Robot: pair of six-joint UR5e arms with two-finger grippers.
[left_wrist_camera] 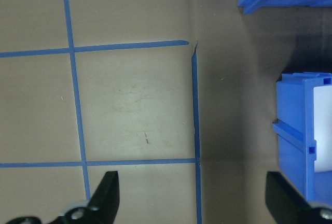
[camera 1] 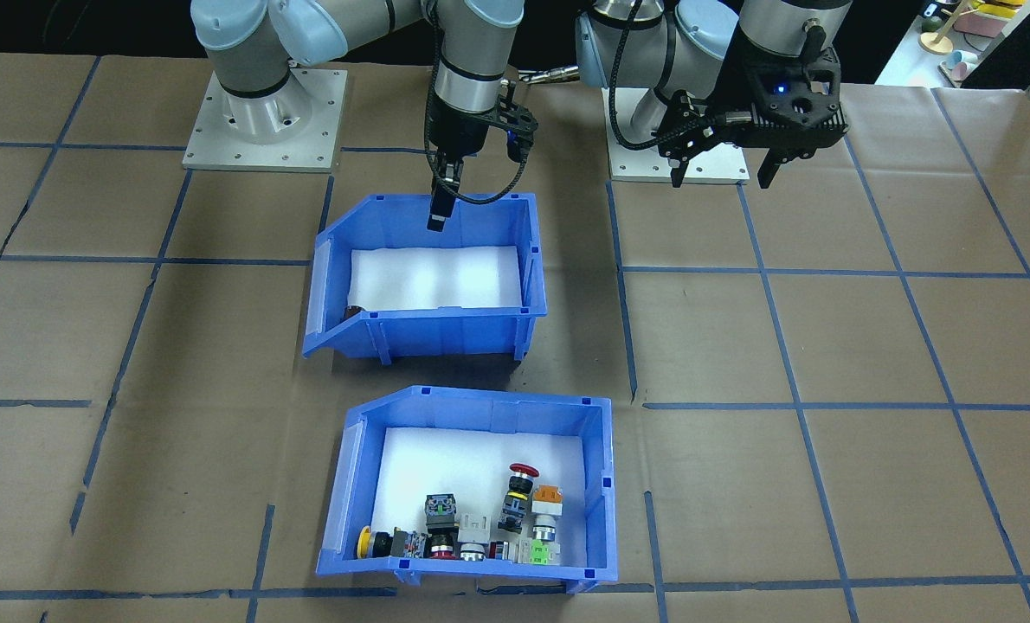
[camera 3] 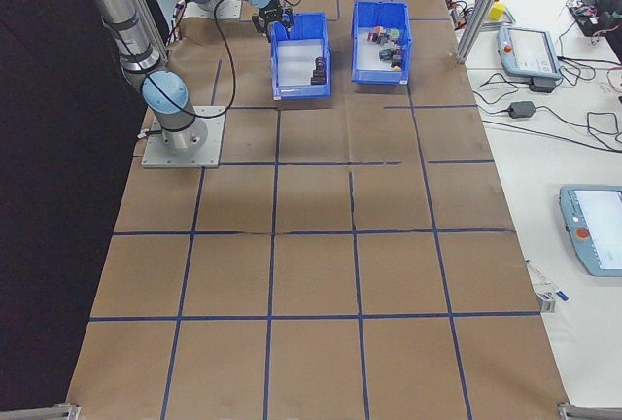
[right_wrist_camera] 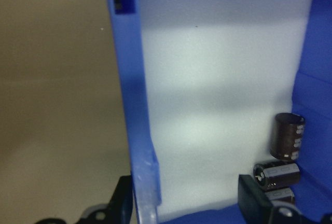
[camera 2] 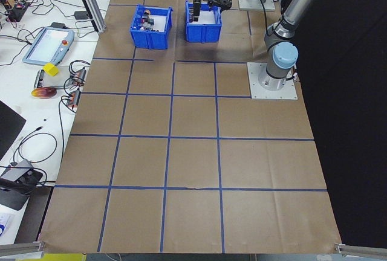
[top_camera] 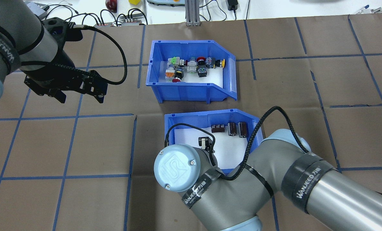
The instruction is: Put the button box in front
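The button box (camera 1: 480, 407), a blue white-lined bin holding colourful push-buttons (camera 1: 480, 519), sits on the operators' side of the table, farthest from the robot's bases (top_camera: 184, 93). A second identical blue bin (camera 1: 428, 333) with dark brown cylinders (top_camera: 232, 129) stands between it and the robot. My right gripper (camera 1: 437, 216) is open and straddles that second bin's wall (right_wrist_camera: 136, 105), one finger outside and one inside (right_wrist_camera: 187, 203). My left gripper (top_camera: 78, 94) hangs open over bare table, off to the side of both bins (left_wrist_camera: 194, 203).
The arms' metal base plates (camera 1: 264, 130) (camera 1: 679, 164) lie behind the bins. A bench with cables and teach pendants (camera 2: 48, 43) runs along the operators' side. Brown paper with blue tape lines (camera 1: 827, 407) covers the table around the bins.
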